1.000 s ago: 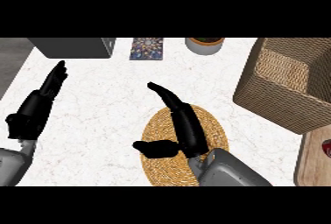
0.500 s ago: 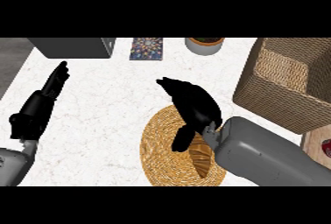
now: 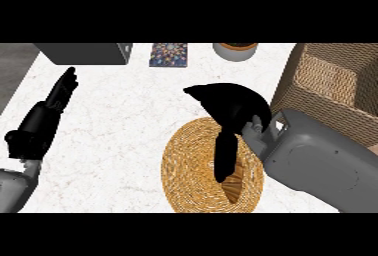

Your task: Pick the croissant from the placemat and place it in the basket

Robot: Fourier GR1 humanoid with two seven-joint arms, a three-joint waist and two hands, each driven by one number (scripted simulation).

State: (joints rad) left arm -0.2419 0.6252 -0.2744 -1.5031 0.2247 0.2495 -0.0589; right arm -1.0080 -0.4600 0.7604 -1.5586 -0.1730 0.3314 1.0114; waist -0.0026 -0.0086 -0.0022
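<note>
right robot hand curled over the placemat; whether it clasps the croissant, cannot tell.

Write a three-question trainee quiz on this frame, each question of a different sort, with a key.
1. True or false: the right hand is over the far edge of the placemat.
2. Which side of the counter holds the basket? A) left B) right C) near edge
3. Can the croissant be seen?

Key:
1. True.
2. B.
3. Yes; the right hand and forearm cover only some of the placemat, and the croissant partly shows beside the thumb. The left hand rests open at the view's left.
</note>
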